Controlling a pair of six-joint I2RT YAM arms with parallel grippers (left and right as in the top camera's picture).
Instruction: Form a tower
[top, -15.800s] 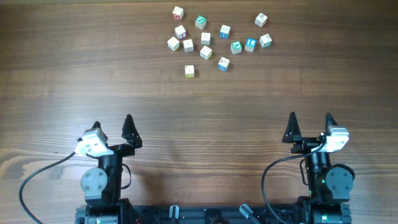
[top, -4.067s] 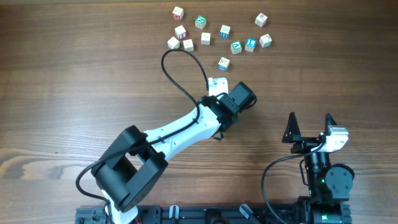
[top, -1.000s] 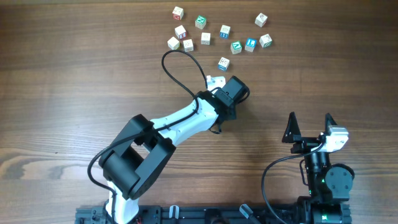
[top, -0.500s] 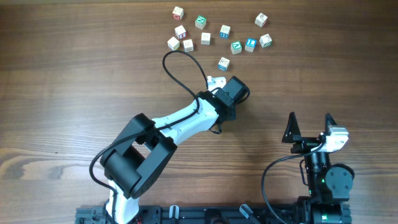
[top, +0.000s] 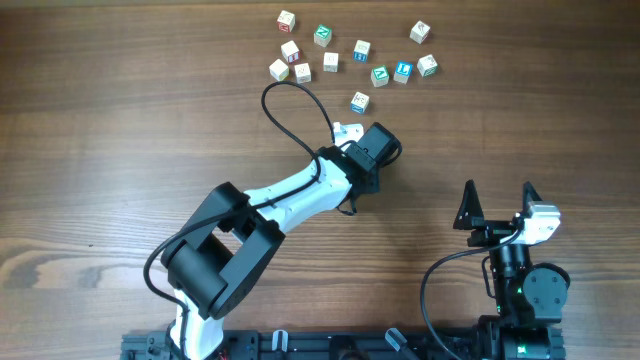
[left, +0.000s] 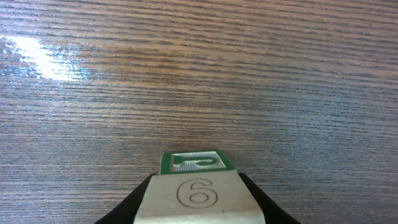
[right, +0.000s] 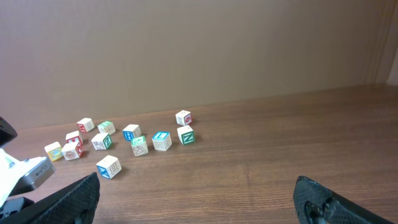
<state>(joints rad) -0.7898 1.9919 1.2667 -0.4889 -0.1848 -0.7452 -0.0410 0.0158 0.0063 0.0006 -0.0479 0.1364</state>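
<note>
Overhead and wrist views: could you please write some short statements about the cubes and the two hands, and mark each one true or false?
1. The left hand has a green-marked cube, showing a "6", between its fingers. True.
2. The right hand is shut on a cube. False: it is open and empty, far from the cubes.
3. Twelve loose cubes lie grouped at the far side of the table. True.
4. Several cubes in that group are stacked on each other. False: each one lies singly on the wood.
</note>
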